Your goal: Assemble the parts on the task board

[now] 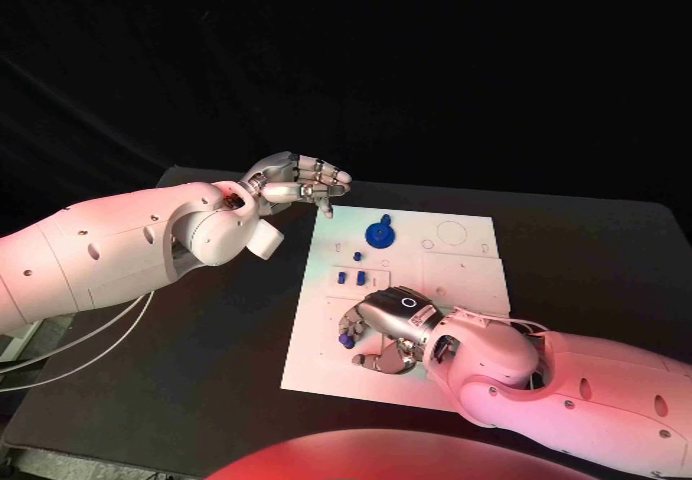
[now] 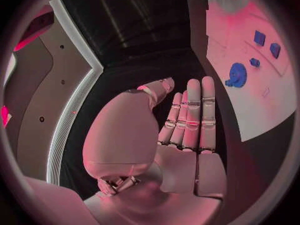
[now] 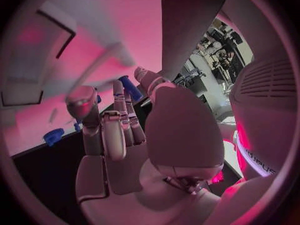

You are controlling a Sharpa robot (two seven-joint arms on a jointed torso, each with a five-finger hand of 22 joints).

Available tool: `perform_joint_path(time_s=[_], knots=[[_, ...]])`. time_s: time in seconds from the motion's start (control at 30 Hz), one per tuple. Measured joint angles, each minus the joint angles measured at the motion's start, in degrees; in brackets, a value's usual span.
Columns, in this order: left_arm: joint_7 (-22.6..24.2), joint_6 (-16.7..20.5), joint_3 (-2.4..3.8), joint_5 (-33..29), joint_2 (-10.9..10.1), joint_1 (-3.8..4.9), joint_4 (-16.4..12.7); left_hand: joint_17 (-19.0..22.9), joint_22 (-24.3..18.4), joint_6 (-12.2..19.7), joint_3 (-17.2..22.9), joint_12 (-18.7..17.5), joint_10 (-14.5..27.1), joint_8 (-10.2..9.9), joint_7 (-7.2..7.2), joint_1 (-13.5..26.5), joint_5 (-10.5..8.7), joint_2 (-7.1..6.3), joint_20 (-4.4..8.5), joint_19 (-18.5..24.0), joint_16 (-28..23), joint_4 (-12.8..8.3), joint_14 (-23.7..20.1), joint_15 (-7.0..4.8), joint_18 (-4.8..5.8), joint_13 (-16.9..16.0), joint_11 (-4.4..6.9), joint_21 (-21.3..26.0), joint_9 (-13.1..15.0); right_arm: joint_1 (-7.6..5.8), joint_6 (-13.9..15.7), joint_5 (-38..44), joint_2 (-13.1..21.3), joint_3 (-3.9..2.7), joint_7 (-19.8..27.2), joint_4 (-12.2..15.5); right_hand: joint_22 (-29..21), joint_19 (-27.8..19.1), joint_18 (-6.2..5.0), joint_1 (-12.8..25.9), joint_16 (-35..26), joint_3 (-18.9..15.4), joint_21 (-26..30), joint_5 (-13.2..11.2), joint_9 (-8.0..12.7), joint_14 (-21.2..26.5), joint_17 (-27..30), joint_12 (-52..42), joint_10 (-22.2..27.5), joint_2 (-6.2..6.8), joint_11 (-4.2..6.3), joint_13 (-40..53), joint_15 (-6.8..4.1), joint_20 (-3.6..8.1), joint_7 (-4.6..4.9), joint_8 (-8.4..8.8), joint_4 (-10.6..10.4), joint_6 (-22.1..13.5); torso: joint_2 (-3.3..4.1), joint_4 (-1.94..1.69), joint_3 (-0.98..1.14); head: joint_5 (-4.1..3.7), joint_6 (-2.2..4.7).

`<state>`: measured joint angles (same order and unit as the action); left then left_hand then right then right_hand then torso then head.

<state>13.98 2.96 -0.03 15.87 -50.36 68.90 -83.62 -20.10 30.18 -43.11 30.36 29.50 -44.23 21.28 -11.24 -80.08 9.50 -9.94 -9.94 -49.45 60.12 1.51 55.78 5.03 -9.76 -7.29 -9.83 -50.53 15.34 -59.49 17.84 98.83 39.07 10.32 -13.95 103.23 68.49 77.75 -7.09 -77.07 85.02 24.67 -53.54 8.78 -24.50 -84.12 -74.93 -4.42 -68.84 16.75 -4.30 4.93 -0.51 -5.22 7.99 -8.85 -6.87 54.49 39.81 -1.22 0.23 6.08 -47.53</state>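
The white task board (image 1: 462, 262) lies in the middle of the black table. A round blue toothed part (image 1: 379, 235) sits near its far left, also seen in the left wrist view (image 2: 237, 75) and the right wrist view (image 3: 54, 135). Below it stand three small blue parts (image 1: 351, 277). My right hand (image 1: 392, 328) hovers over the board's near left area and pinches a short blue peg (image 3: 130, 88) between thumb and finger; the peg (image 1: 346, 340) shows at its fingertips. My left hand (image 1: 296, 182) is off the board's far left corner, fingers (image 2: 194, 117) stretched out, holding nothing.
The board (image 2: 250, 100) has printed outlines and circles on its far right part (image 1: 451, 233). Black table (image 1: 216, 330) surrounds it on all sides. Cables hang off the left arm near the table's left edge (image 1: 87, 340).
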Motion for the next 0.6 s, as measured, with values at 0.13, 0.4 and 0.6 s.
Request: perform_joint_path(time_s=[0.13,0.4,0.6], knots=[[-0.01,0.0,0.0,0.0,-0.04,0.0,-0.05,0.01,0.0,0.0,0.0,0.0,0.0,0.0,0.0,0.0,0.0,0.0,0.0,0.0,0.0,0.0,0.0,0.0,0.0,0.0,0.0,0.0,0.0,0.03,0.96,0.21,0.73,0.01,0.04,0.77,0.0,0.0,0.0,-0.03,0.0,-1.66,0.0,0.43,0.64,0.0,0.0,-0.87,0.88,-0.03,0.08,0.22,0.0,0.0,-0.19,1.18,-0.04,-1.59,0.01,-0.01,0.01,-0.01,0.08],[-0.03,0.0,0.0,0.0,-0.06,0.0,0.04,0.01,0.0,0.0,0.0,0.0,0.0,0.25,0.0,0.0,0.0,0.0,-0.21,0.22,0.0,0.0,0.0,0.0,0.0,0.0,0.0,0.0,0.0,-0.49,6.28,0.19,4.23,-0.48,0.68,4.26,0.42,0.0,0.0,-1.61,0.0,-5.68,0.0,0.69,1.34,0.0,0.01,-3.95,0.88,-1.61,0.08,1.41,0.0,0.0,-0.46,2.44,-1.23,-2.91,-0.02,0.02,0.04,-0.25,0.32],[-0.06,-0.02,-0.03,0.0,0.0,-0.01,0.16,0.0,0.0,0.0,0.0,0.0,0.2,0.25,0.0,0.0,0.0,0.0,-0.21,0.22,0.0,0.0,0.0,0.0,0.0,0.0,0.21,0.0,0.0,-4.54,9.77,-4.06,10.27,-1.07,1.72,6.68,0.82,0.43,0.0,-2.59,0.0,-6.85,-0.49,0.99,1.4,0.0,0.01,-6.41,-0.63,-2.59,0.91,2.4,0.0,0.43,-0.21,2.41,-2.41,-2.02,-0.09,0.02,-0.02,-0.93,0.72]])
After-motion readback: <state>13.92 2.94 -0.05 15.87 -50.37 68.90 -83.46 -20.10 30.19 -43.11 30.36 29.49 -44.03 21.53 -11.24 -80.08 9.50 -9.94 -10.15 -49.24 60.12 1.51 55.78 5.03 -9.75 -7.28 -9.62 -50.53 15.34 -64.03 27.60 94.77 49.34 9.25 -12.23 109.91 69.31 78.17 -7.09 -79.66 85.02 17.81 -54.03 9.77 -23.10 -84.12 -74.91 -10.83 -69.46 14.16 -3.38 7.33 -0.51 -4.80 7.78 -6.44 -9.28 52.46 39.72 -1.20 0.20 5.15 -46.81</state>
